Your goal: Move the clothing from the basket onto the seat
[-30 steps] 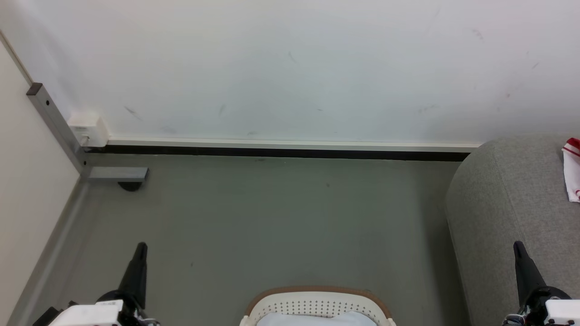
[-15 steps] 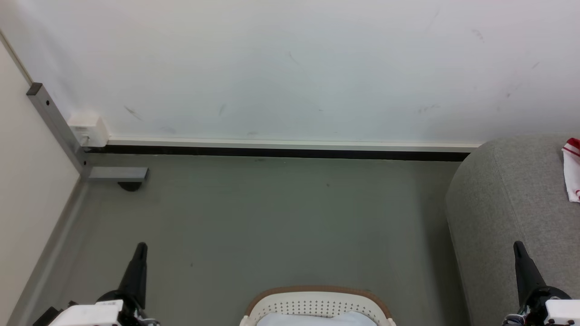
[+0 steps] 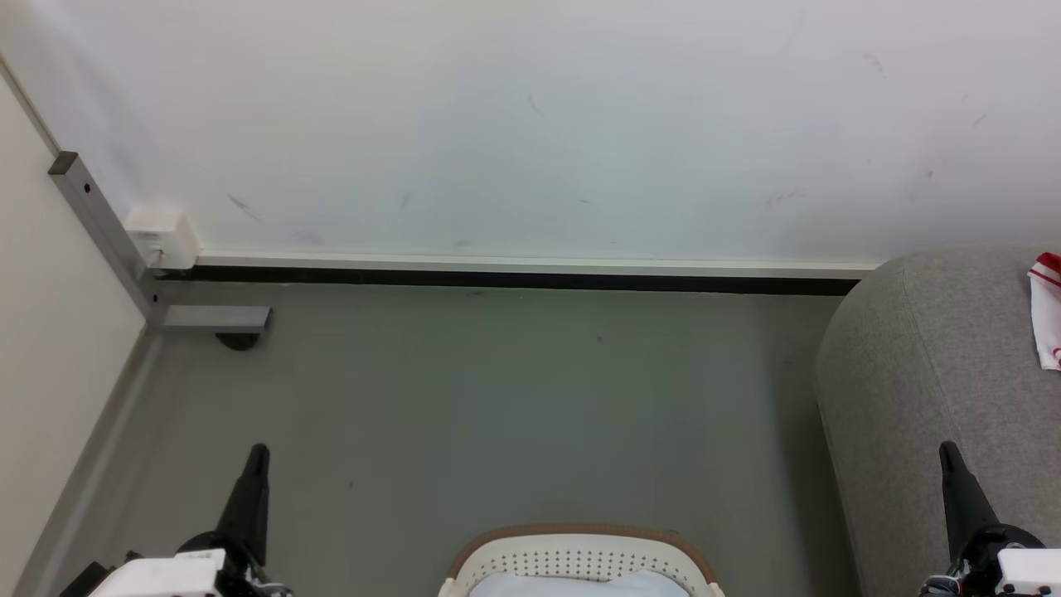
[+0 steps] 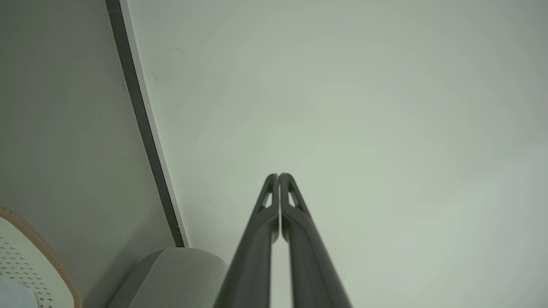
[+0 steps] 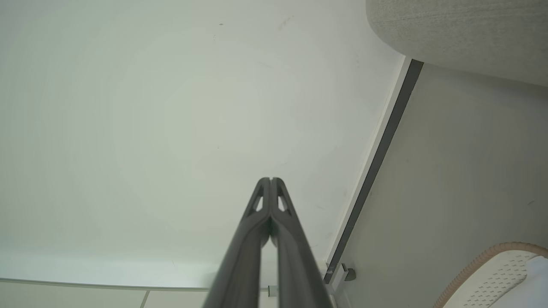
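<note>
Slim black slotted fingers (image 4: 299,239), boxy white wrist housings (image 3: 157,576)

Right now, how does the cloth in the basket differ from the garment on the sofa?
The cloth is plain pale blue-white; the garment is white with red trim. The cloth lies in the basket; the garment rests on the grey sofa. Both are soft fabric.

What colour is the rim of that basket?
Brown, on the cream basket; the head view shows it best.

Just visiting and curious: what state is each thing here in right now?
left gripper: shut, empty.
right gripper: shut, empty.
clothing: lying on the seat.
basket: on the floor, pale cloth inside.
seat: bears the clothing.
</note>
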Tool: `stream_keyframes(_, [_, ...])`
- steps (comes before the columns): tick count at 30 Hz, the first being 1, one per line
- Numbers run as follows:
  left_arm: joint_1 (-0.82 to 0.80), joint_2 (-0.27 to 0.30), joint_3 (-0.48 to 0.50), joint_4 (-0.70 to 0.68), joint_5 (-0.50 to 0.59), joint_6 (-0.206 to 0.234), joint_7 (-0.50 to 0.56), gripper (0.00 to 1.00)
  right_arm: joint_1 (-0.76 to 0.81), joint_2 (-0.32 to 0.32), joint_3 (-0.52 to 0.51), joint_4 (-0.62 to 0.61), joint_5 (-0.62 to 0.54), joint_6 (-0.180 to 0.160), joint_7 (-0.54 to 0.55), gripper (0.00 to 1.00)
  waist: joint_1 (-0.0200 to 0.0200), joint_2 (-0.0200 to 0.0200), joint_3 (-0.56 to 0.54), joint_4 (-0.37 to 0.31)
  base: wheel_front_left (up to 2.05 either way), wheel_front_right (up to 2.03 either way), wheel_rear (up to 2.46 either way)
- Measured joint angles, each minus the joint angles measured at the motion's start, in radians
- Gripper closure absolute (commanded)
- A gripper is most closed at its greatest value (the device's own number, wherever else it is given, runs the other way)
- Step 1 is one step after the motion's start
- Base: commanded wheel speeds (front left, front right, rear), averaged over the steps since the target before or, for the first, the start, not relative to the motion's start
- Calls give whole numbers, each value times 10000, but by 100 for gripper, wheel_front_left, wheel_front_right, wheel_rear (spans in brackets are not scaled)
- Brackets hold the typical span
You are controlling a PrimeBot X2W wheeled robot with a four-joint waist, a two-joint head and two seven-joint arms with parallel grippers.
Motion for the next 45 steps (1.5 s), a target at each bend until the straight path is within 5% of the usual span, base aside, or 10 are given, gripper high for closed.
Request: stream_keyframes(45, [0,0,0,0,0,0,0,100,0,0,2,0,0,0,0,100,0,0,0,0,0,0,0])
